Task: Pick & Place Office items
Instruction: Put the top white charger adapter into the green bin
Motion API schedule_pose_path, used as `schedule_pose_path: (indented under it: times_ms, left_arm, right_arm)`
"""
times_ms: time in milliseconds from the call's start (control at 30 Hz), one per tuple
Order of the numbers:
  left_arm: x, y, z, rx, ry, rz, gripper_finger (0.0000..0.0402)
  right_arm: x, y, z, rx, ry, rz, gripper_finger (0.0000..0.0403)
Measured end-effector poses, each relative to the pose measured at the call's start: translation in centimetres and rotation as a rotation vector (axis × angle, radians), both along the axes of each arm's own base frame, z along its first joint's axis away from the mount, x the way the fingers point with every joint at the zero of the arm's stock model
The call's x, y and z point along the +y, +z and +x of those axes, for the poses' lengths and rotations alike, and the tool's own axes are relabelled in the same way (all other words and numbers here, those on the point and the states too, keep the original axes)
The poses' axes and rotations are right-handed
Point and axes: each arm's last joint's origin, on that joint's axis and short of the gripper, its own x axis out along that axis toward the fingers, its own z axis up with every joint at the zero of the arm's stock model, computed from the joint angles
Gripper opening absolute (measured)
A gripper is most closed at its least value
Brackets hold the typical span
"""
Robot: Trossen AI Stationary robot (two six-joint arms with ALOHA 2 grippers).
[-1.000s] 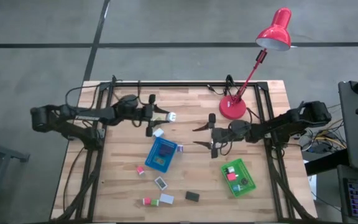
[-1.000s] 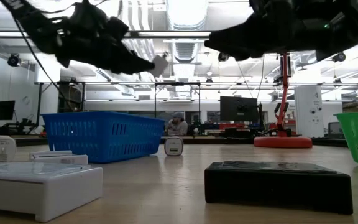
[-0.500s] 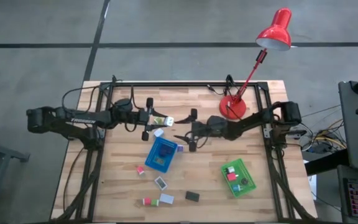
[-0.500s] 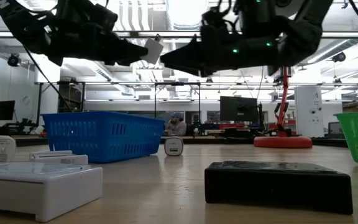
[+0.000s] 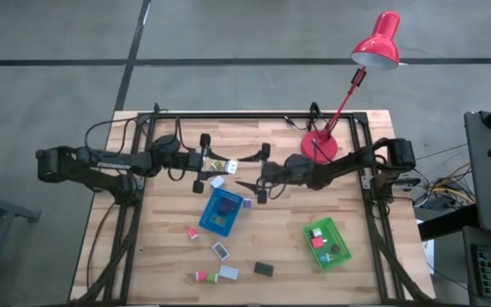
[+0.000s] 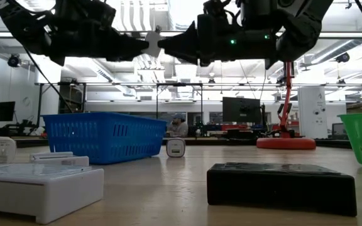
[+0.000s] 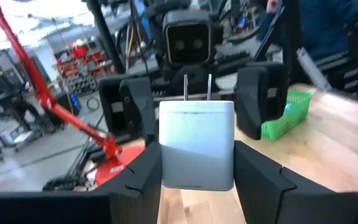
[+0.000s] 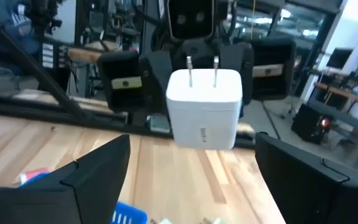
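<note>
My left gripper (image 5: 225,163) is shut on a white plug-in charger (image 5: 233,161), held in the air above the far middle of the table. Its two metal prongs (image 7: 197,86) point up. My right gripper (image 5: 244,183) is open and faces the charger (image 8: 204,109) from the table's right, one finger out to each side and short of it. In the low view the two grippers meet nose to nose around the charger (image 6: 153,44). Several tiny office items lie on the table, among them a white one (image 5: 217,182) and a black one (image 5: 263,269). My left gripper pinches the charger between its two fingers (image 7: 143,175), one on each side face of the white body (image 7: 197,163). The fingers lie level and point toward the table's right. The charger is lifted clear of the table, with its pronged face turned up.
A blue tray (image 5: 205,220) sits mid-table below the grippers, and a green tray (image 5: 341,254) holding small items sits near the right edge. A red desk lamp's base (image 5: 319,148) stands at the far right. Small items lie scattered near the near edge (image 5: 228,273).
My right gripper has swung from the table's right side toward the left and risen, ending open just in front of the charger. My left gripper has stayed shut on the charger and lifted it a little higher.
</note>
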Motion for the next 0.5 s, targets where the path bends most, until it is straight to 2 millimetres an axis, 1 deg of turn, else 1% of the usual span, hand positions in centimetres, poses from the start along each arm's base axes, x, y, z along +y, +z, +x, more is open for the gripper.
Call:
schedule_pose_path:
  times_ms: [133,267,500]
  left_arm:
    - [-0.1,0.4,0.0,-0.042,-0.03,0.0,0.0156]
    - [-0.2,0.4,0.0,-0.043,-0.037,-0.001,0.0156]
    - [-0.2,0.4,0.0,-0.044,-0.037,0.001,0.0156]
  right_arm:
    - [-0.1,0.7,0.2,-0.045,0.0,-0.012,0.0335]
    - [-0.1,1.2,0.5,-0.062,0.018,-0.017,0.0327]
    - [-0.1,2.0,1.0,-0.089,0.026,-0.021,0.0325]
